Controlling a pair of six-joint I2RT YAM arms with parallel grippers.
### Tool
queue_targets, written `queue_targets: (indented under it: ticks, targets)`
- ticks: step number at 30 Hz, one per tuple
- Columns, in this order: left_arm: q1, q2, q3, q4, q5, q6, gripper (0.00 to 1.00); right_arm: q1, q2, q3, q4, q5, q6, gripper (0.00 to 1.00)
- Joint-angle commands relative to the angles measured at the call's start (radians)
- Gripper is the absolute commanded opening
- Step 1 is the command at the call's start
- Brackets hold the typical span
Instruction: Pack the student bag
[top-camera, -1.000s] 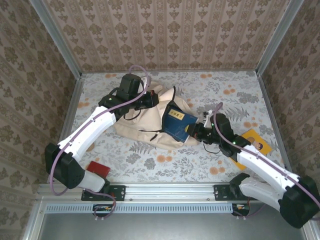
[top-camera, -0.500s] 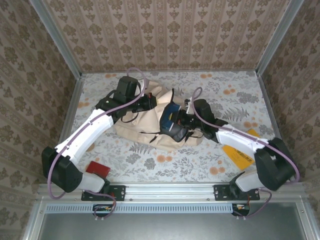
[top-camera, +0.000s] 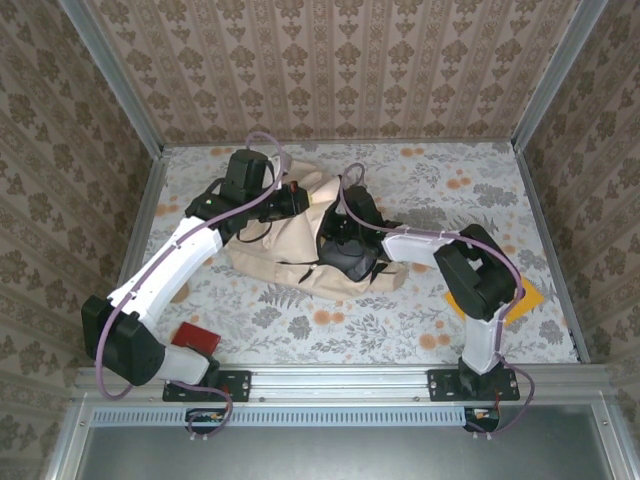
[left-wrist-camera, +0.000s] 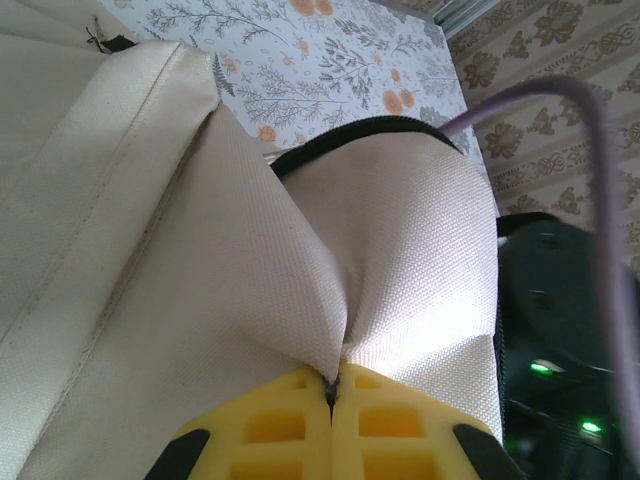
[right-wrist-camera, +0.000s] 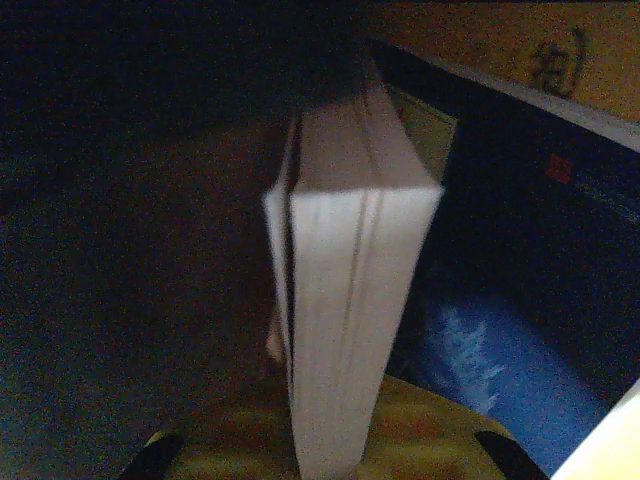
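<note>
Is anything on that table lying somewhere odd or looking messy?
Nothing is spilled or broken. The student bag lies slumped, and two things sit outside it: a red item at the near edge and a yellow flat item partly under the right arm.

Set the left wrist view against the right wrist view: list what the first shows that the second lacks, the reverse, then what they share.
Left wrist: the beige fabric student bag, brightly lit, with a fold pinched in the shut left gripper, and the floral tablecloth beyond. Right wrist: a thick white-paged book clamped edge-on in the right gripper, dark surroundings, and a blue surface beside it. Shared: yellow fingers closed on something.
</note>
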Motion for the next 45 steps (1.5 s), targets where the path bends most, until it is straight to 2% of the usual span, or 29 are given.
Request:
queue_targets:
  ticks: [1, 2, 5, 9, 15, 19, 22, 26, 32, 39, 40, 41, 42, 44, 45]
  targets:
    - [0.016, -0.044, -0.004, 0.076, 0.038, -0.026, 0.00, 0.003, 0.023, 0.039, 0.049, 0.059, 0.038, 0.24]
    - [0.020, -0.042, -0.006, 0.077, 0.038, -0.029, 0.00, 0.003, 0.016, 0.036, 0.026, 0.073, 0.033, 0.35]
    - [0.029, -0.041, -0.011, 0.078, 0.043, -0.033, 0.00, 0.002, -0.040, -0.001, -0.038, 0.123, 0.012, 0.54]
    - [0.040, -0.043, -0.022, 0.080, 0.048, -0.032, 0.00, -0.011, -0.166, -0.095, -0.104, 0.180, -0.012, 0.70]
    - [0.047, -0.045, -0.038, 0.077, 0.059, -0.021, 0.00, -0.059, -0.417, -0.249, -0.271, 0.216, -0.054, 0.74]
    - [0.044, -0.043, -0.055, 0.071, 0.062, -0.011, 0.00, -0.108, -0.576, -0.227, -0.606, 0.312, -0.154, 0.76]
    - [0.042, -0.038, -0.073, 0.065, 0.067, -0.003, 0.00, -0.178, -0.635, -0.189, -0.841, 0.391, -0.229, 0.78]
    - [0.013, -0.019, -0.083, 0.031, 0.027, 0.027, 0.00, -0.324, -0.694, -0.207, -1.003, 0.471, -0.309, 0.87]
    - [-0.082, 0.050, -0.026, -0.121, -0.092, 0.144, 0.00, -0.503, -0.712, -0.232, -1.135, 0.613, -0.379, 0.92]
    - [-0.174, 0.135, 0.011, -0.210, -0.140, 0.208, 0.00, -0.680, -0.659, -0.304, -1.118, 0.629, -0.383, 0.94]
    - [-0.186, 0.149, 0.022, -0.224, -0.151, 0.213, 0.04, -0.702, -0.654, -0.310, -1.113, 0.632, -0.383, 0.94]
    - [-0.196, 0.162, 0.035, -0.237, -0.164, 0.216, 0.12, -0.723, -0.649, -0.317, -1.110, 0.631, -0.382, 0.94]
    - [-0.205, 0.172, 0.045, -0.247, -0.174, 0.220, 0.22, -0.738, -0.644, -0.322, -1.106, 0.629, -0.378, 0.94]
    - [-0.216, 0.187, 0.064, -0.252, -0.189, 0.212, 0.48, -0.763, -0.634, -0.345, -1.081, 0.616, -0.376, 0.95]
    - [-0.218, 0.191, 0.070, -0.249, -0.188, 0.209, 0.56, -0.770, -0.629, -0.354, -1.069, 0.607, -0.377, 0.95]
